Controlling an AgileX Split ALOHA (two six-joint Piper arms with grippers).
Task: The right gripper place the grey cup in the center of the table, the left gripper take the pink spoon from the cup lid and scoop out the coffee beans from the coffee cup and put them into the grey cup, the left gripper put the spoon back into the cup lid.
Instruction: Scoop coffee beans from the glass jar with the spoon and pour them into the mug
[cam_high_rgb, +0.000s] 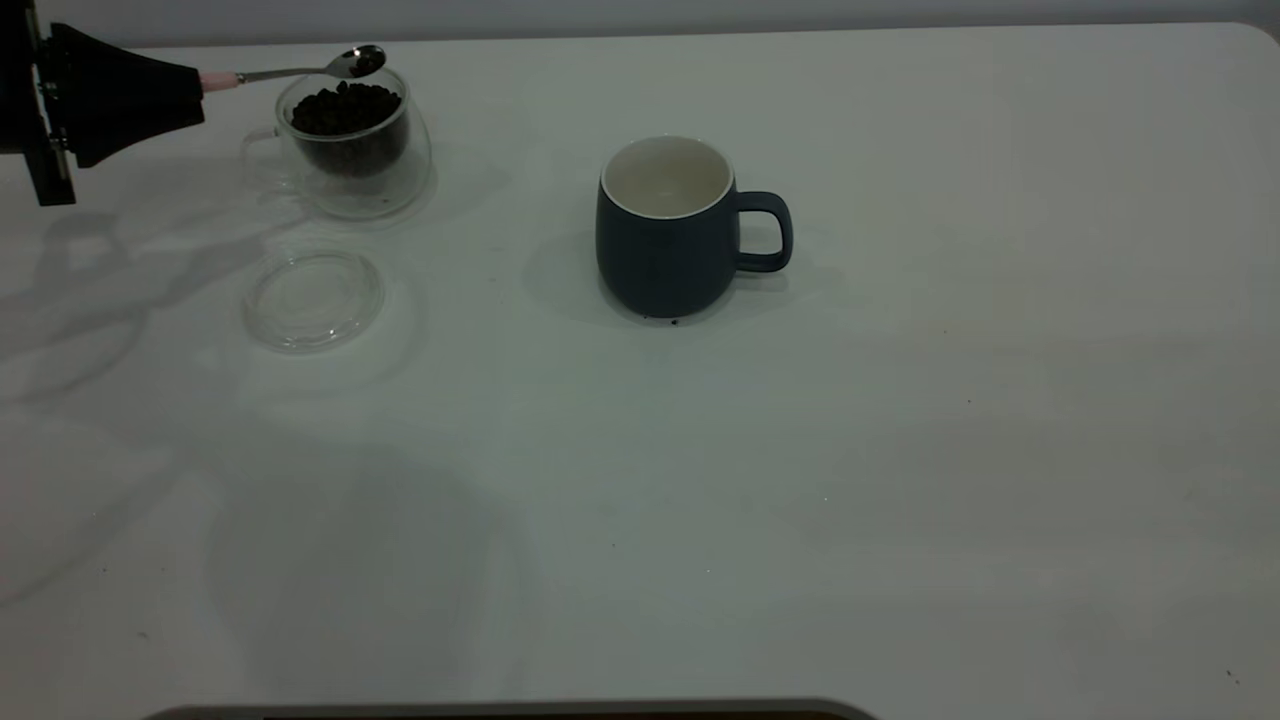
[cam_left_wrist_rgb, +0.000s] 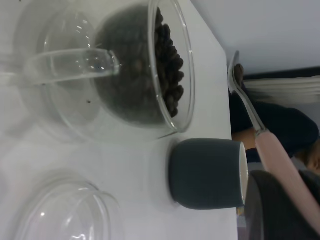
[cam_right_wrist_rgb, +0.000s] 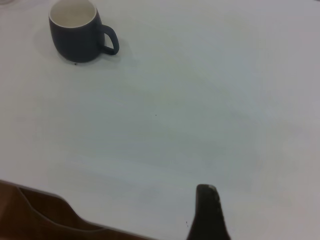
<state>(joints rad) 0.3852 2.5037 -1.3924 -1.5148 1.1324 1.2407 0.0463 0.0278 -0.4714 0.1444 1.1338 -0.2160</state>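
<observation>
My left gripper (cam_high_rgb: 195, 85) reaches in from the far left edge, shut on the pink handle of the pink spoon (cam_high_rgb: 300, 72). The spoon lies level, its metal bowl just above the far rim of the coffee cup (cam_high_rgb: 345, 140), with a few dark beans in it. The glass cup holds a heap of coffee beans (cam_high_rgb: 345, 108). In front of it the cup lid (cam_high_rgb: 313, 298) lies bare. The grey cup (cam_high_rgb: 668, 230) stands upright mid-table, handle to the right, with nothing visible inside. The left wrist view shows the spoon (cam_left_wrist_rgb: 280, 160), coffee cup (cam_left_wrist_rgb: 130, 70) and grey cup (cam_left_wrist_rgb: 205, 172). My right gripper (cam_right_wrist_rgb: 207, 200) hangs over bare table, far from the grey cup (cam_right_wrist_rgb: 77, 32).
The white table (cam_high_rgb: 900, 450) stretches wide to the right and front of the grey cup. Its front edge (cam_high_rgb: 500, 708) runs along the bottom of the exterior view. A brown surface (cam_right_wrist_rgb: 30, 215) shows beyond the table edge in the right wrist view.
</observation>
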